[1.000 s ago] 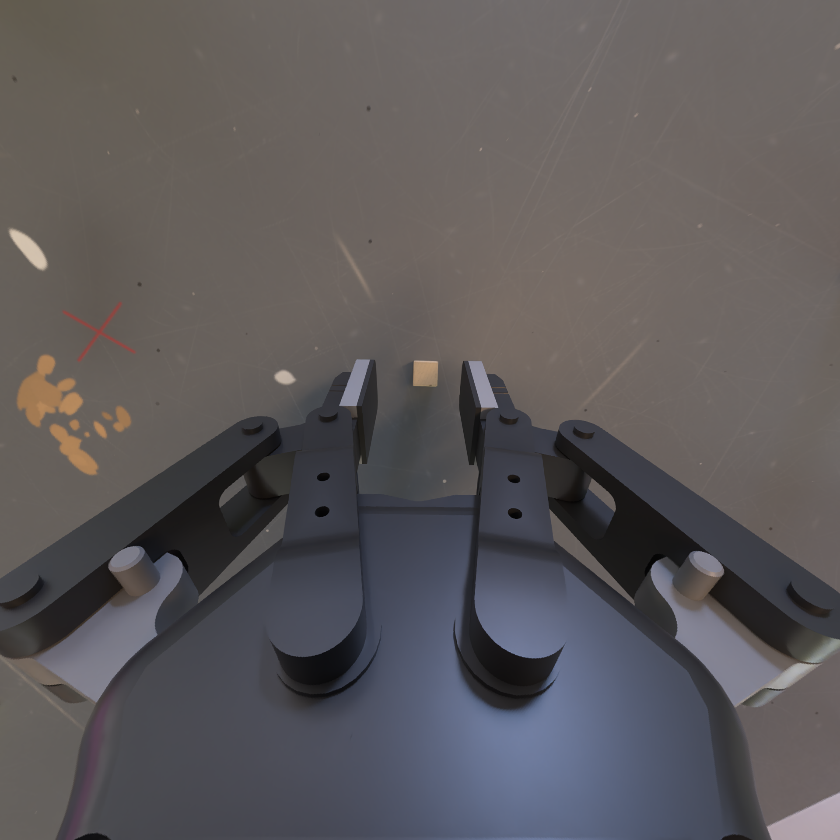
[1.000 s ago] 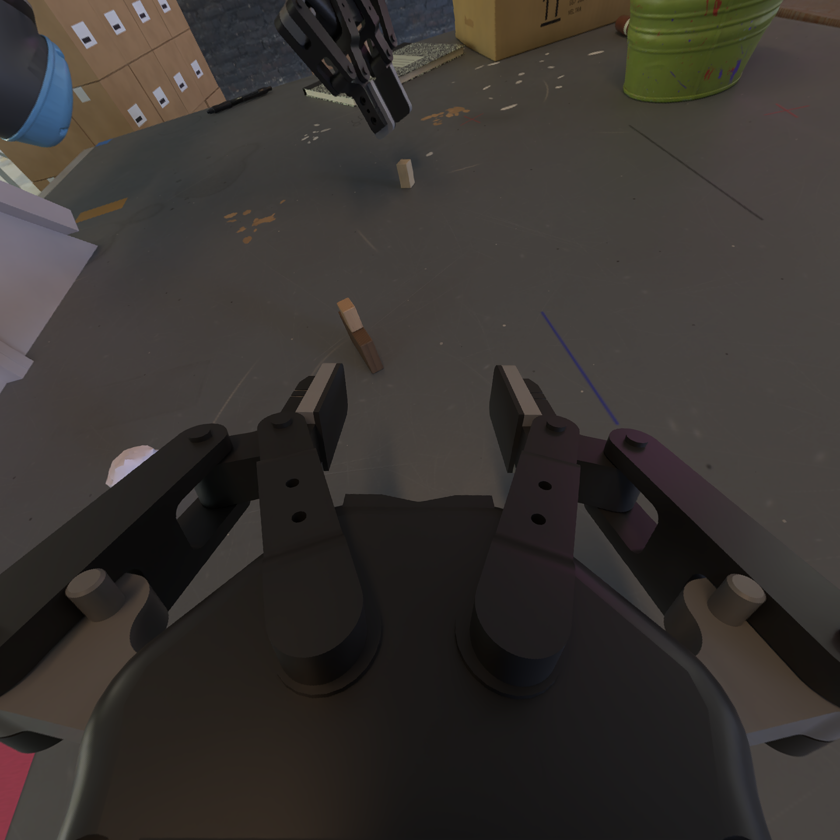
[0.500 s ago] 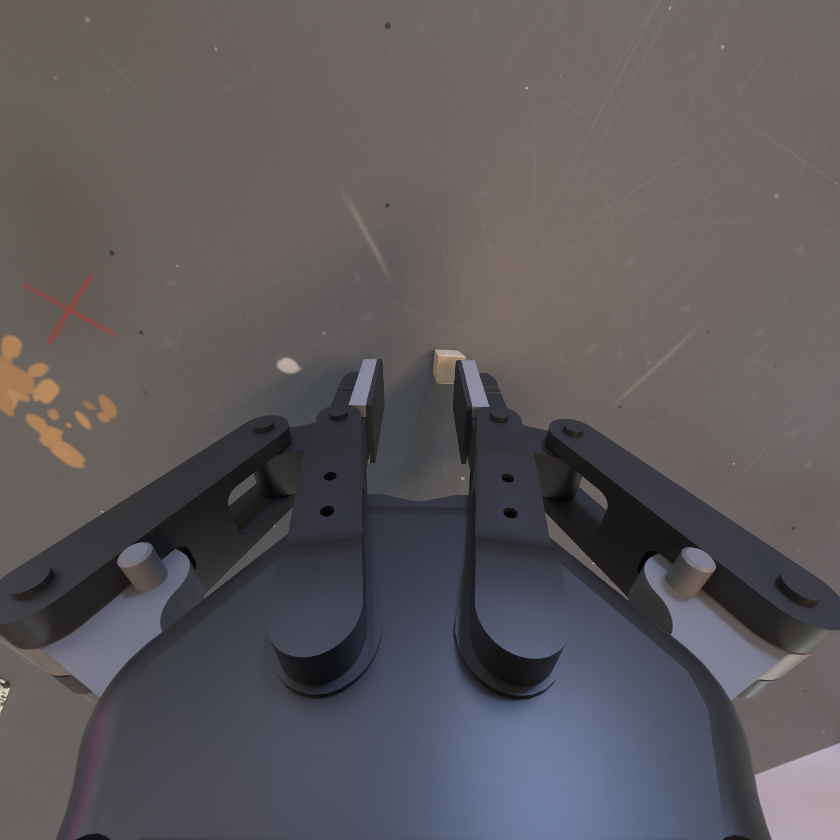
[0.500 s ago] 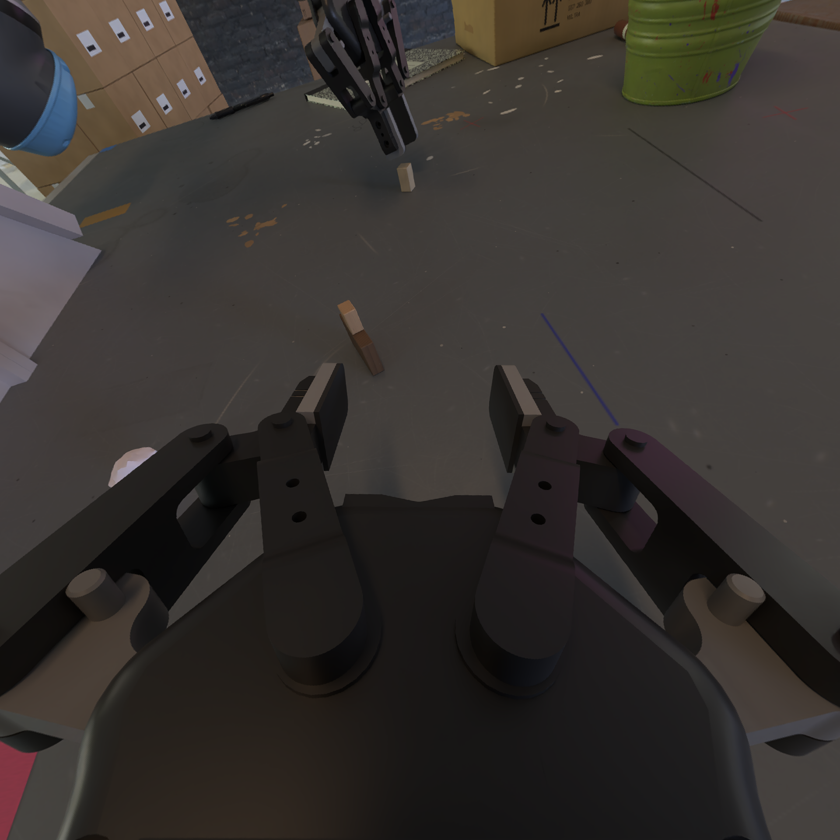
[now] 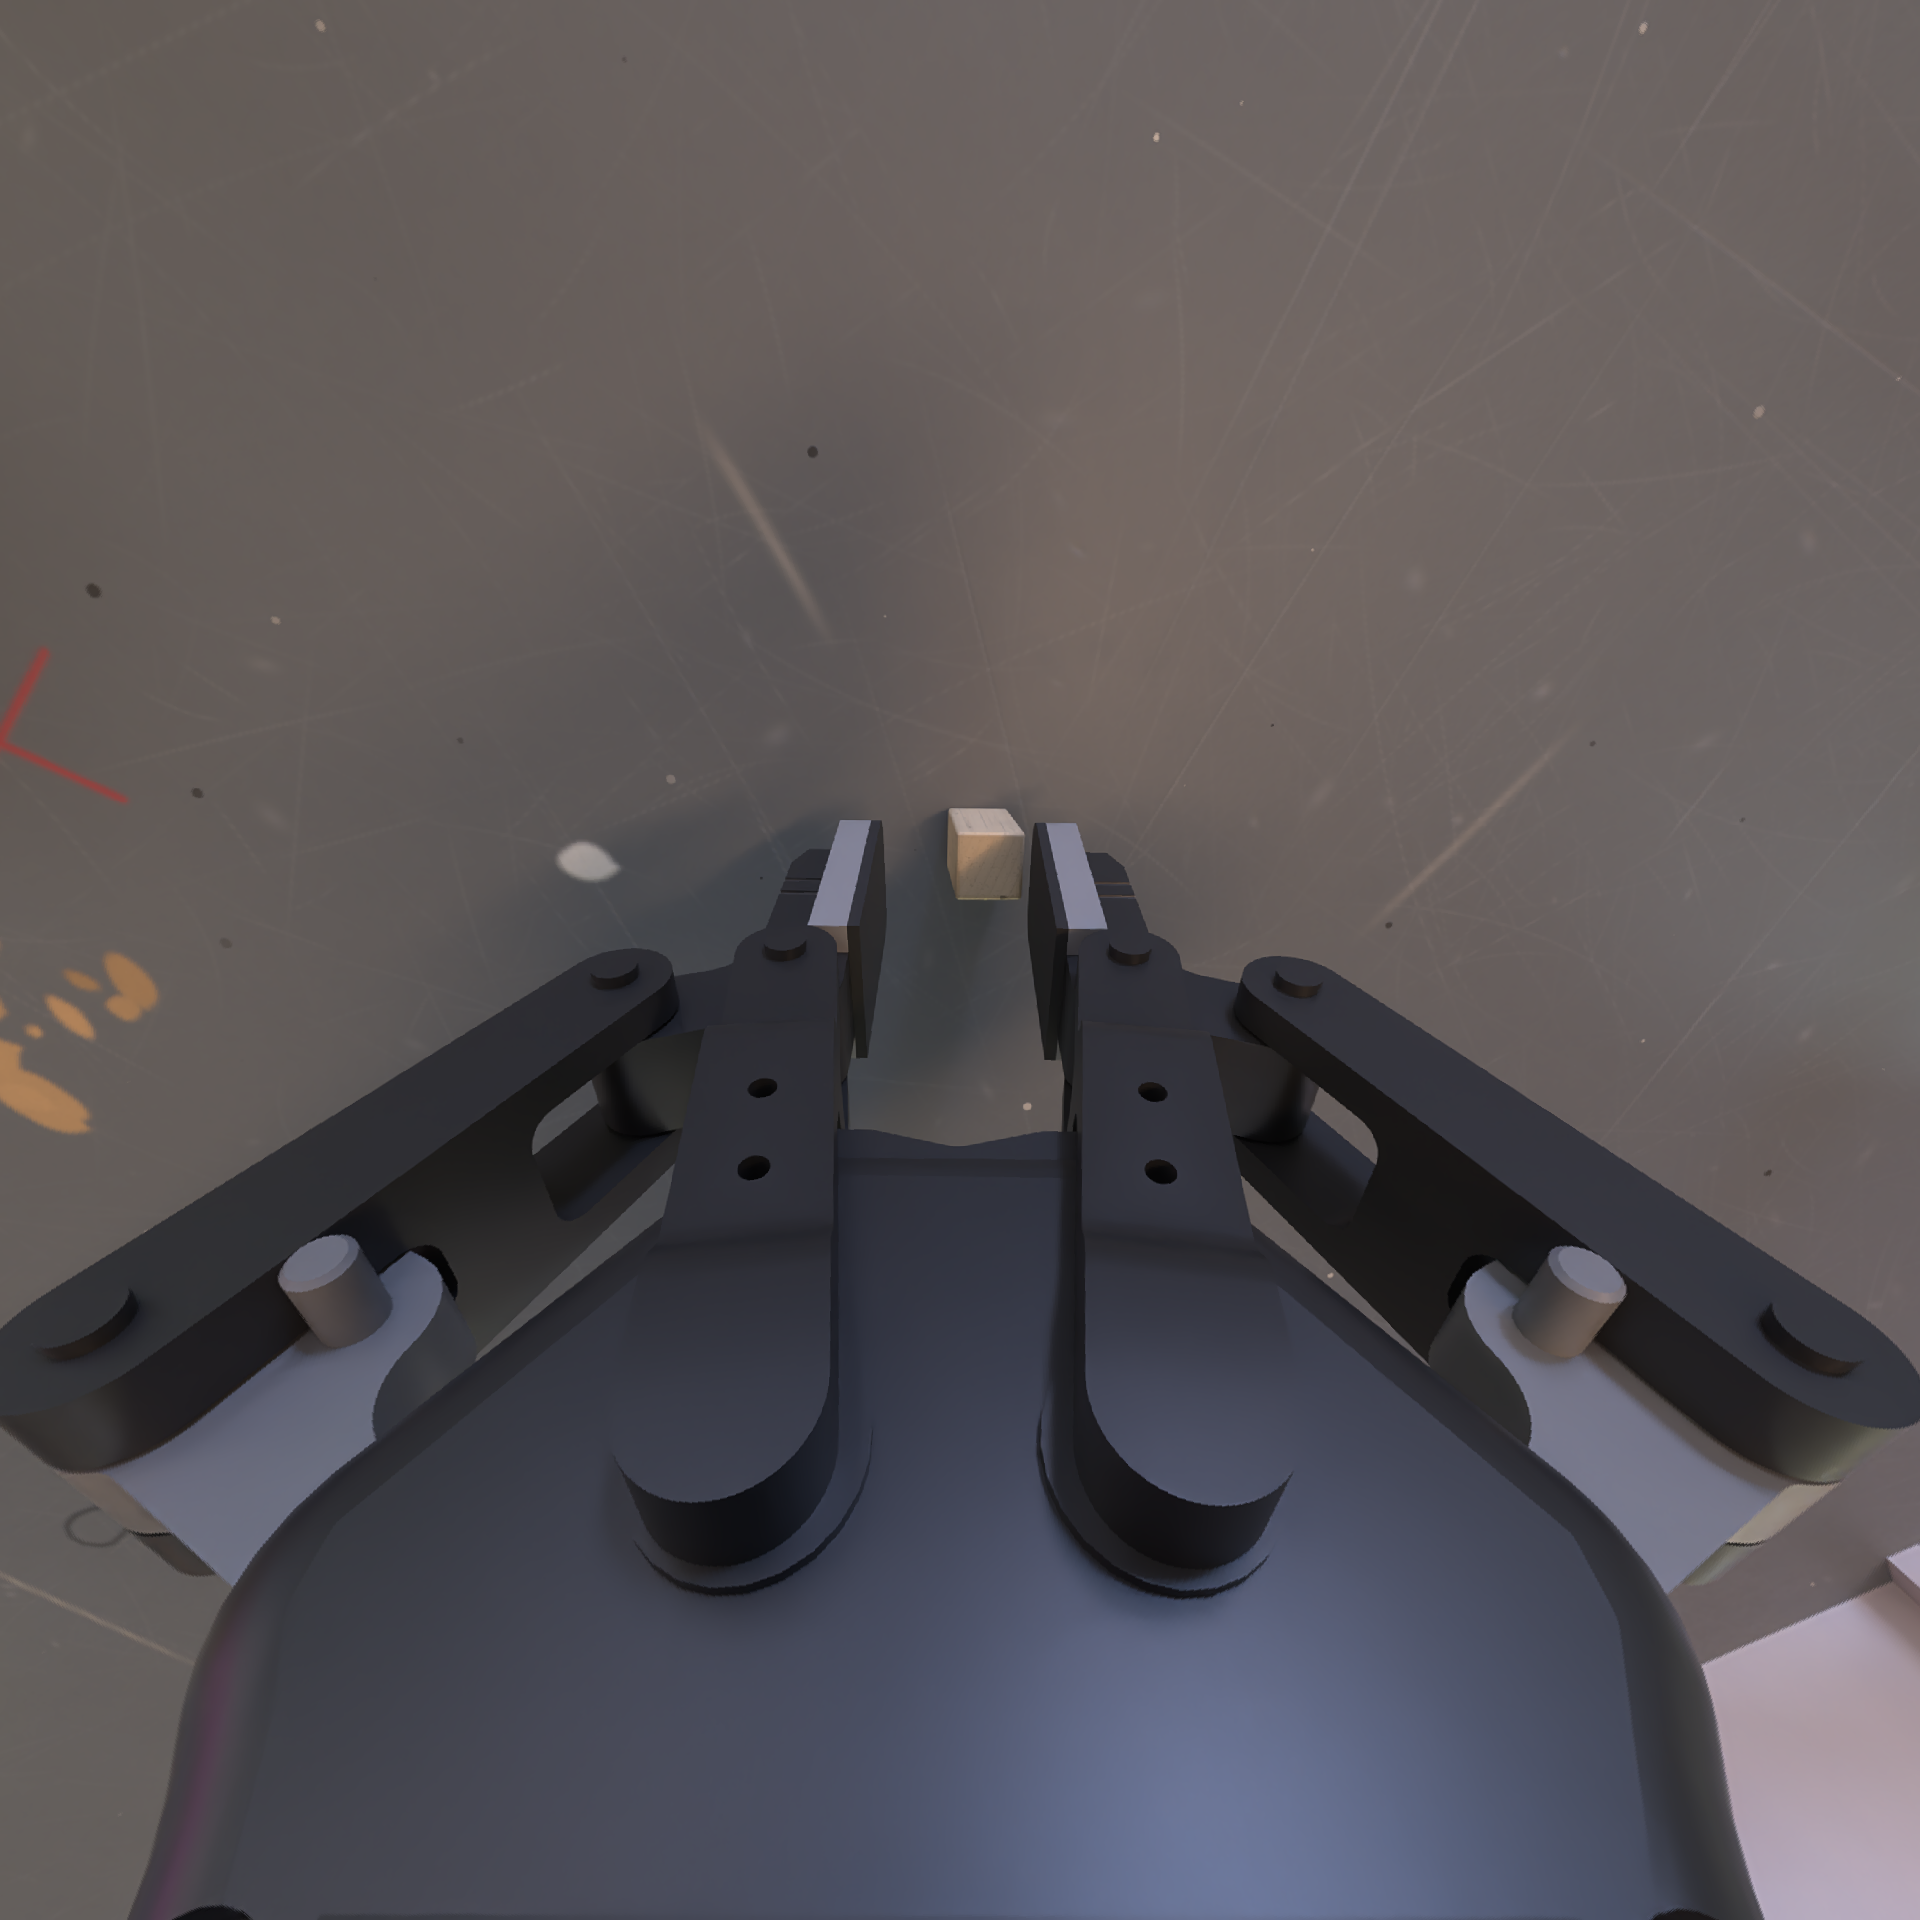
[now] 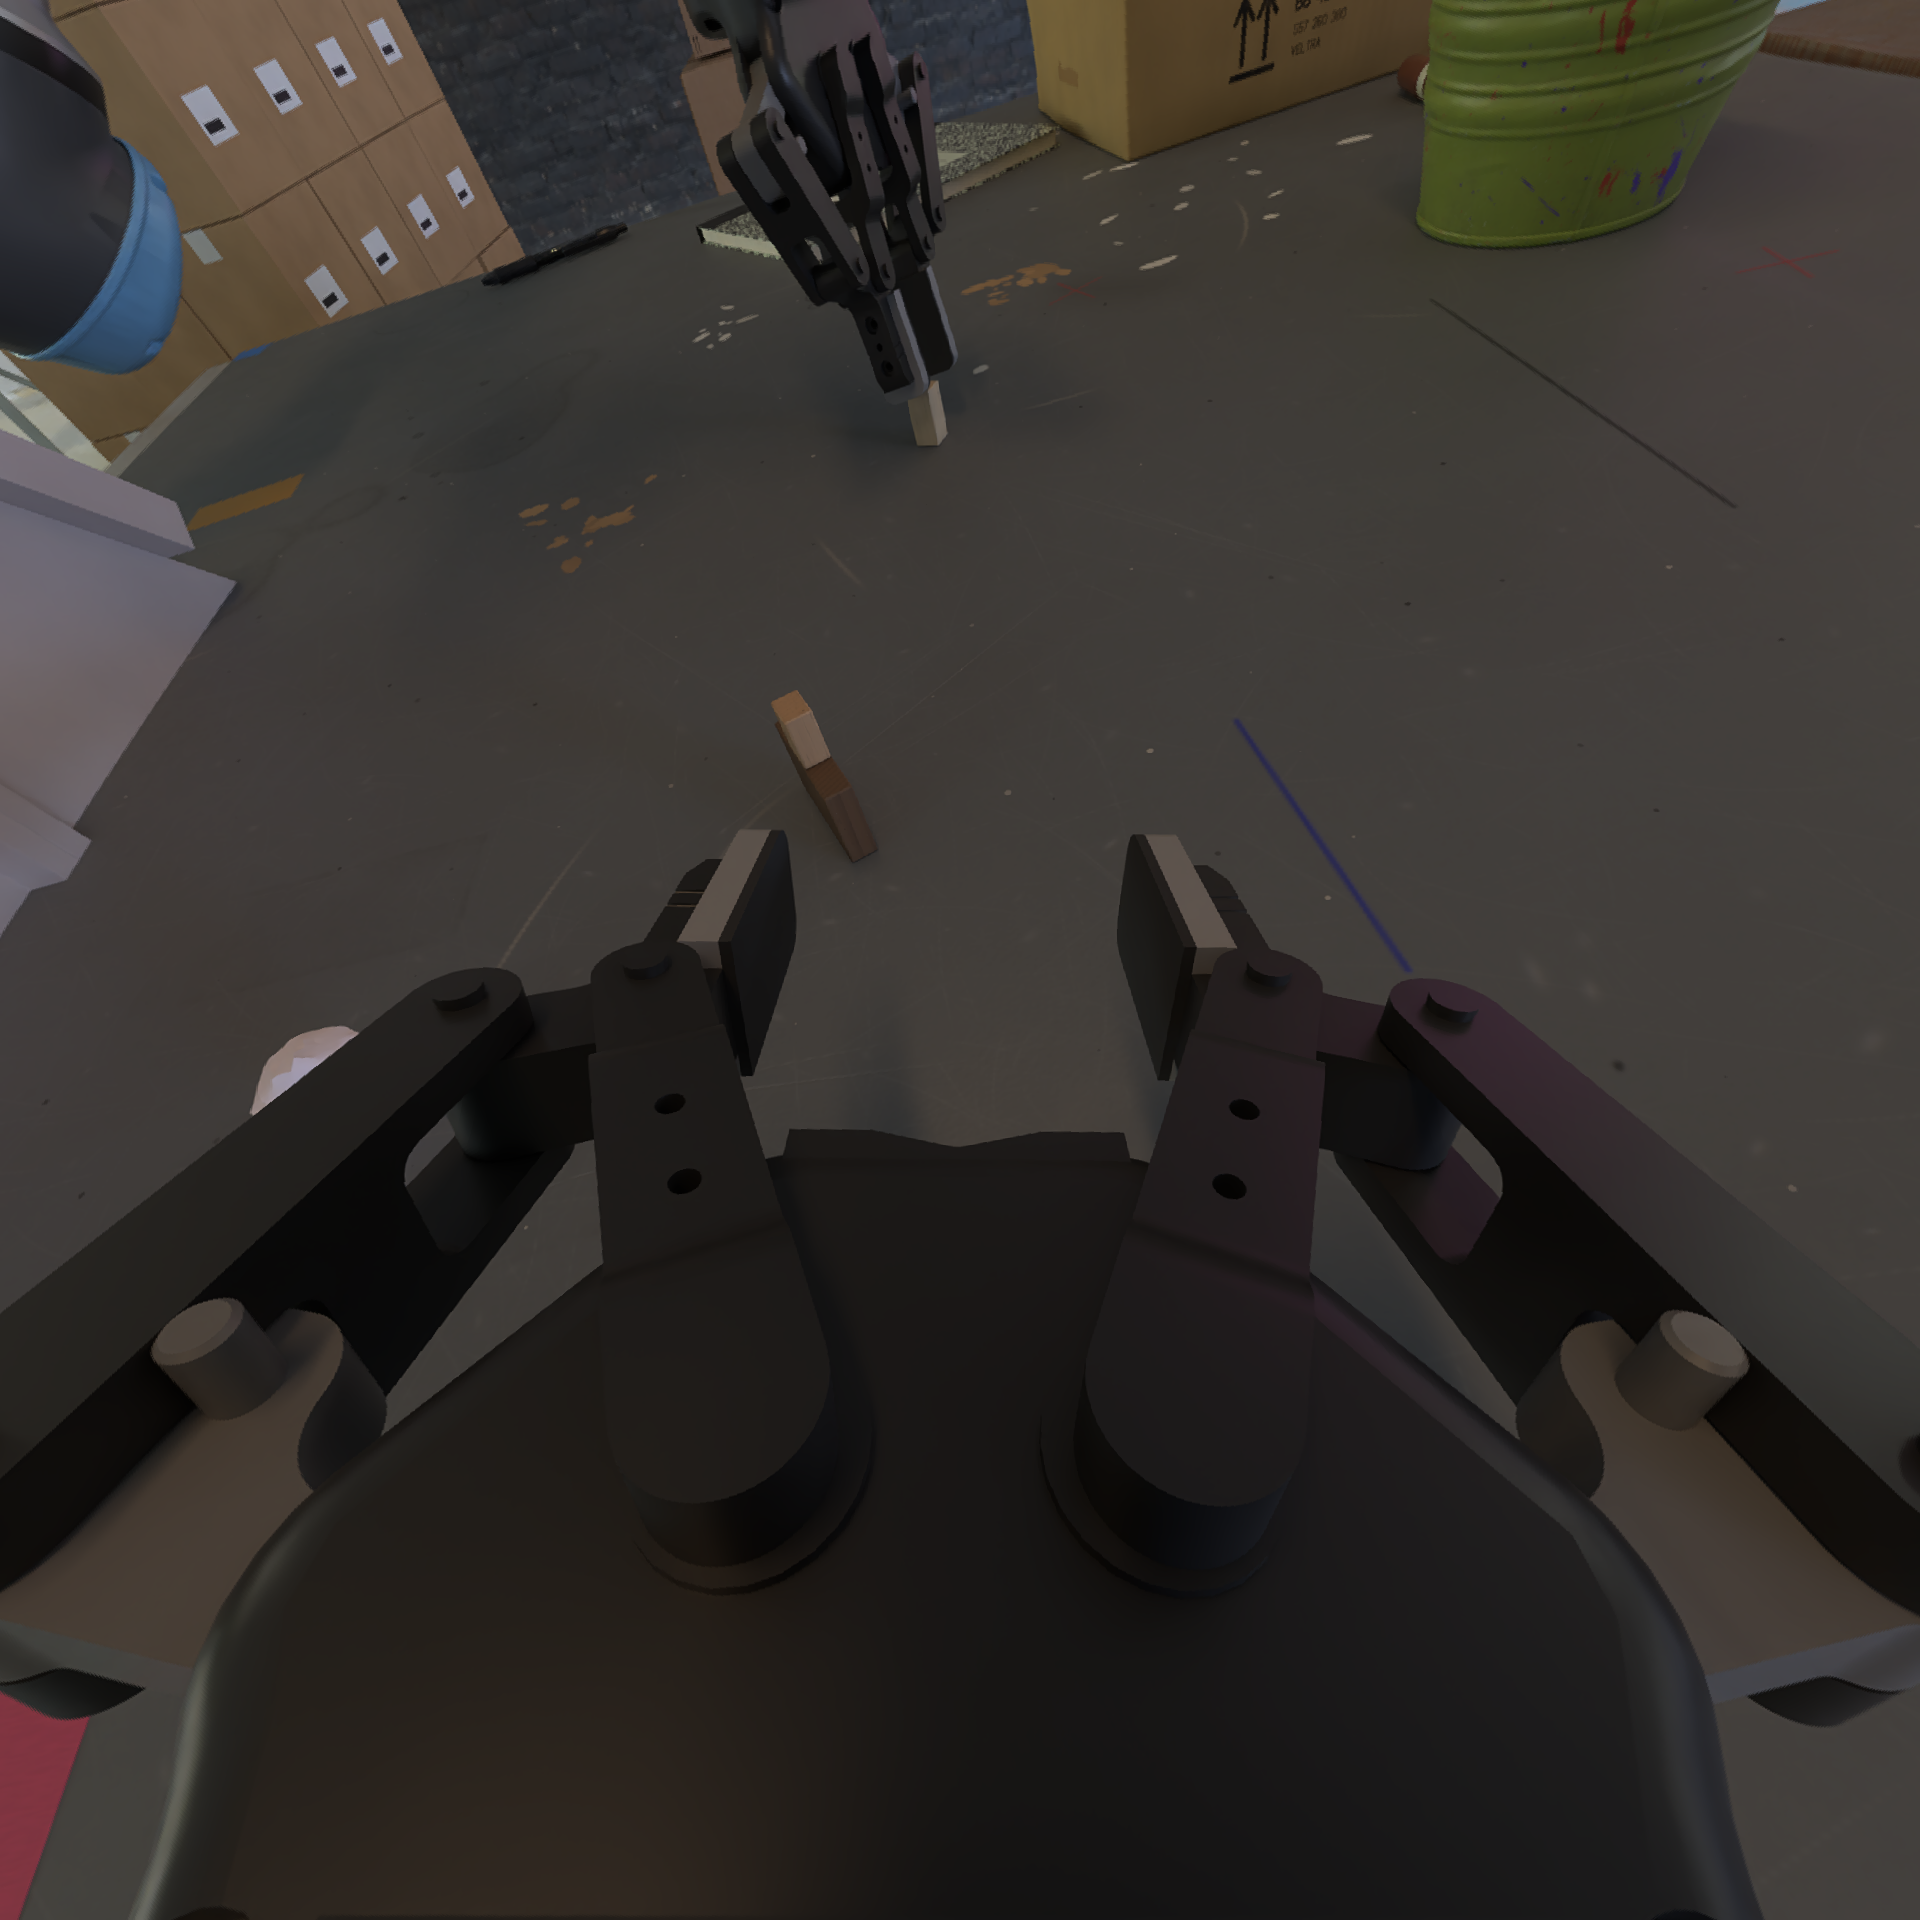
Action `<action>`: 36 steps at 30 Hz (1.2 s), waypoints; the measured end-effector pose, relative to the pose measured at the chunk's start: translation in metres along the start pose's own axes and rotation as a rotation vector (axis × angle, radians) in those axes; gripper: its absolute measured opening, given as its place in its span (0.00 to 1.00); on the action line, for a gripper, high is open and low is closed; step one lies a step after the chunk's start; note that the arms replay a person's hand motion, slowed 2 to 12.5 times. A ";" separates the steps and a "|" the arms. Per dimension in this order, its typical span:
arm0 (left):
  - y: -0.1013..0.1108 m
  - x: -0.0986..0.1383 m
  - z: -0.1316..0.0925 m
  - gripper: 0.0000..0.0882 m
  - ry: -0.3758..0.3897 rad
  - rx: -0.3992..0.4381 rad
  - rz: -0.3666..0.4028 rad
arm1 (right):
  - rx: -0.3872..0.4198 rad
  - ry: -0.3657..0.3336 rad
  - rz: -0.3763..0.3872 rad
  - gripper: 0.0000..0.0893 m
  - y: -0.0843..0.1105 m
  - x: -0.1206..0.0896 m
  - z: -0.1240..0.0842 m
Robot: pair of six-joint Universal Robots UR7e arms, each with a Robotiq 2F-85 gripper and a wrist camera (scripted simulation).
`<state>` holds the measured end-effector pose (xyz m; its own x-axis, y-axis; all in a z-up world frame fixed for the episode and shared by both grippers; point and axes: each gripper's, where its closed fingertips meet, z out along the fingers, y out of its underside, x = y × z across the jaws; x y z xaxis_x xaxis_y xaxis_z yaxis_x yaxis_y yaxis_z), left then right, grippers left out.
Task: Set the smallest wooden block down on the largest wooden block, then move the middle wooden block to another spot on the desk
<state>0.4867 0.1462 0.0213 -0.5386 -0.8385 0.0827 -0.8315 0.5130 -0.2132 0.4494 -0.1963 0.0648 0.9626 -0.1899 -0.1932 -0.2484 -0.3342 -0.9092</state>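
Where the left claw [image 5: 954, 864] hangs: we see it low over the grey desk [image 5: 1351, 416], fingers pointing down at a pale block [image 5: 985, 854].
Left claw state: we find the jaws partly spread, with a gap on each side of the block and nothing gripped.
Pale block: it stands upright on the desk between the two fingertips, nearer the right pad [image 5: 1070, 883] than the left one.
Same block, right wrist view: we see it [image 6: 928, 421] under the far claw's tips [image 6: 914, 358]; we cannot tell whether they touch its top.
Right claw [image 6: 956, 904]: we see the jaws spread wide, holding nothing, above bare desk.
Other two blocks: a small tan block [image 6: 798, 722] and a longer brown block [image 6: 840, 810] lie just ahead of the right claw, touching end to end; we cannot tell whether the tan one rests on the brown one.
Spacing: we see that pair well apart from the pale block.
Desk marks: an orange stain [image 5: 62, 1039], a red mark [image 5: 42, 727], a blue line [image 6: 1320, 842].
Far edge: a green tub [image 6: 1579, 125] and a cardboard box [image 6: 1174, 73].
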 end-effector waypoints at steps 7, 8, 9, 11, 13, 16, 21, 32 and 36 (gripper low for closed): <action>0.001 0.000 0.005 0.29 -0.002 -0.017 0.002 | 0.004 0.000 0.001 0.63 0.000 0.000 0.000; 0.001 -0.001 0.005 0.29 -0.007 -0.020 0.001 | 0.005 0.000 0.001 0.63 -0.001 0.000 0.000; 0.001 -0.002 0.005 0.29 -0.012 -0.021 -0.001 | 0.005 -0.001 0.001 0.63 -0.001 0.000 0.000; 0.002 -0.004 0.006 0.28 -0.022 -0.023 -0.005 | 0.006 -0.001 0.001 0.63 -0.001 0.000 -0.001; 0.002 -0.005 0.006 0.28 -0.026 -0.021 -0.006 | 0.007 -0.001 0.001 0.63 -0.001 0.000 -0.001; 0.001 -0.004 0.007 0.28 -0.024 -0.017 -0.003 | 0.008 -0.002 0.001 0.63 -0.001 0.000 -0.001; 0.001 -0.001 0.007 0.24 -0.007 -0.009 0.009 | 0.007 -0.002 0.002 0.63 -0.001 0.000 0.000; -0.001 0.004 0.008 0.20 0.031 0.009 0.008 | 0.004 -0.002 0.000 0.63 -0.001 0.000 0.000; -0.002 0.004 0.008 0.20 0.033 0.012 0.000 | 0.003 0.000 -0.001 0.63 0.000 0.000 0.000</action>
<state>0.4869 0.1403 0.0144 -0.5431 -0.8318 0.1148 -0.8298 0.5107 -0.2252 0.4494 -0.1960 0.0652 0.9629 -0.1892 -0.1923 -0.2470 -0.3319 -0.9104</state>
